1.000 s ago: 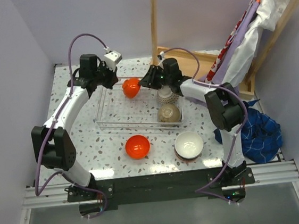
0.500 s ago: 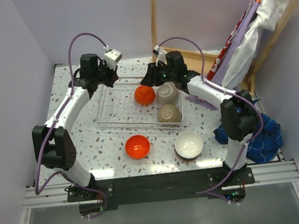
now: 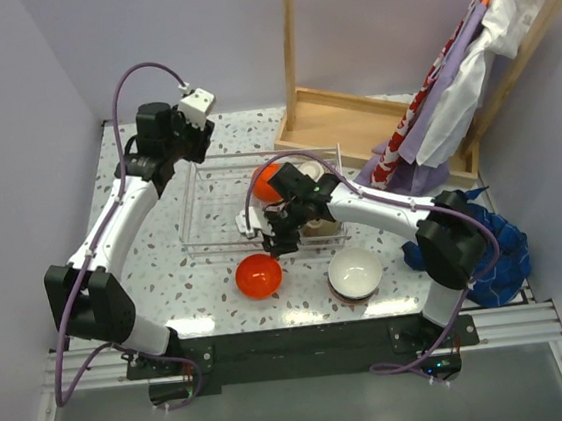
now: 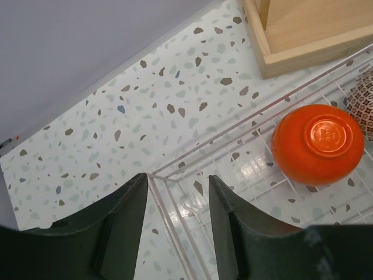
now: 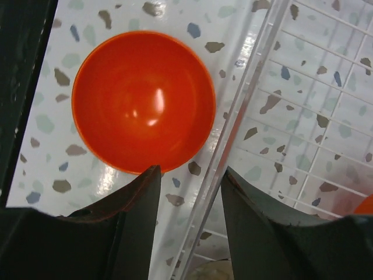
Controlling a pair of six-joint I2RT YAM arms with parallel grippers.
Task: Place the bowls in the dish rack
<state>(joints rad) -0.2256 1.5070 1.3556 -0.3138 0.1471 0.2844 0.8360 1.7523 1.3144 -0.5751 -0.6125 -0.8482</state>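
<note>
Patterned bowl point(image 4: 364, 104) cut off; tan bowl point(image 3: 317, 229) mostly behind R arm point(image 3: 366, 202).

A glossy orange round bowl point(image 5: 143, 102) sits upright, hollow side up, on the white speckled terrazzo tabletop point(image 5: 41, 125). Just to its right, not touching it, runs the edge of the thin silvery wire dish rack point(image 5: 245, 99), whose grid fills the right side of the view with the speckled surface showing through. The right gripper point(image 5: 189, 175) hangs above, and its two dark fingers point(image 5: 137, 216) stand apart with nothing between them, one tip over the bowl's near rim, the other over the rack's edge wire. A black strip point(image 5: 17, 87) borders the tabletop on the left.
</note>
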